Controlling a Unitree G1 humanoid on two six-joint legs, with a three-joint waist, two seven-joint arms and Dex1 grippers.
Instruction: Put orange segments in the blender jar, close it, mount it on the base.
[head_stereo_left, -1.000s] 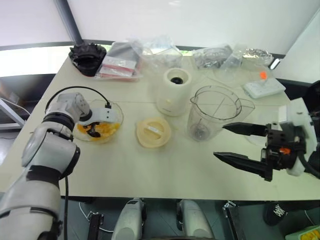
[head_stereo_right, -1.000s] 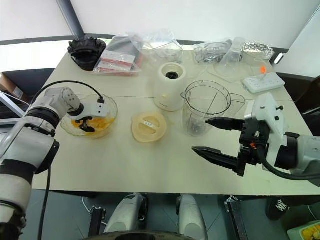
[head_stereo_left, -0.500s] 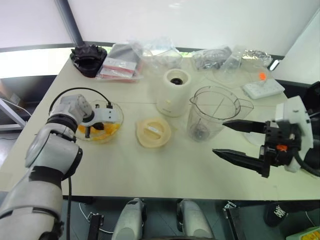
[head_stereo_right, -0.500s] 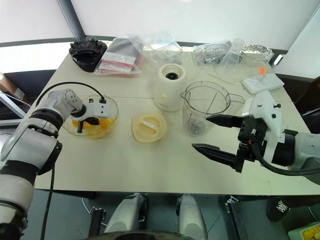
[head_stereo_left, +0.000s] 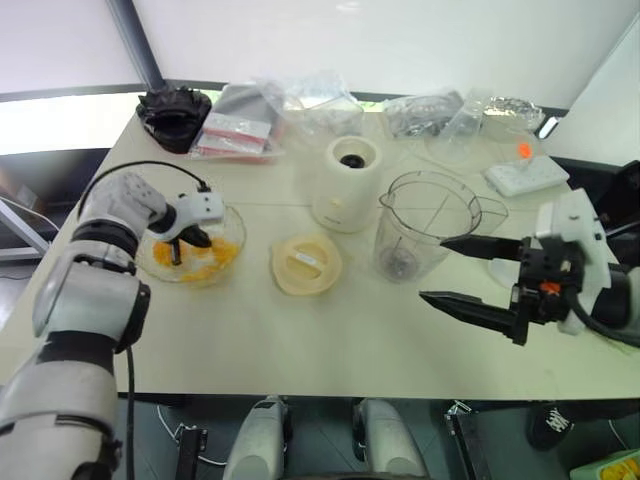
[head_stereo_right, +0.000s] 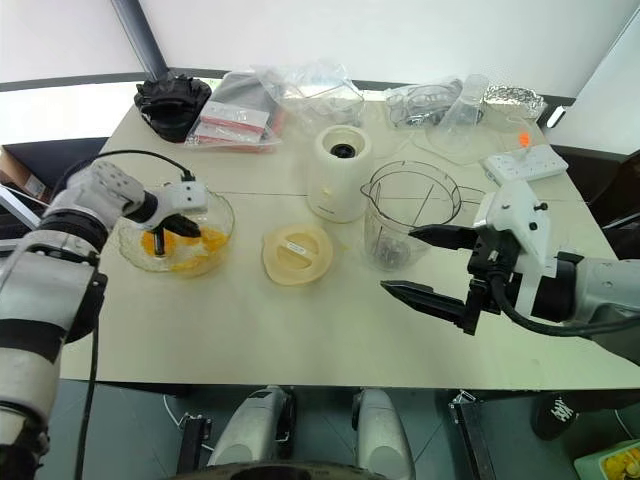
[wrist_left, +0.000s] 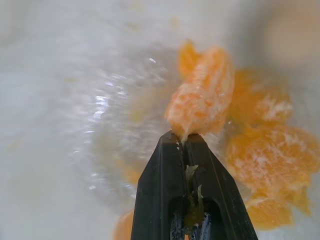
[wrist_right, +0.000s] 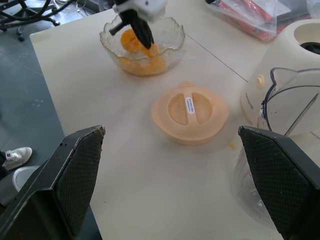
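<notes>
Head views: left tool (head_stereo_left: 180, 243) sits over the glass bowl (head_stereo_left: 229, 243), fingers pinched together on an orange segment (wrist_left: 202, 97). The other orange segments (head_stereo_left: 205, 263) lie in the bowl under it. Right tool (head_stereo_left: 462, 272) hangs above the surface (head_stereo_left: 330, 330), jaws spread wide, nothing between them. Blender jar (head_stereo_left: 425, 235) stands upright just beyond the right tool's upper finger, lid off. Base (head_stereo_left: 346, 184) stands past the jar on its far left side, dark socket facing up. Flat cream lid (head_stereo_left: 307, 264) lies between the bowl and the jar, near the right tool's lower fingertip side. Plastic bags (head_stereo_left: 300, 110) and a power strip (head_stereo_left: 527, 176) sit along the far edge.

Left wrist view: both black fingers are closed onto the end of one segment, which sticks out past the tips, with pulp smeared between the pads. More segments lie beyond, in the bowl.

Right wrist view: the two fingers (wrist_right: 65, 175) stand far apart and empty. Between them lies the lid; past it, the bowl with the left tool in it. Jar and base stand by the far finger.
</notes>
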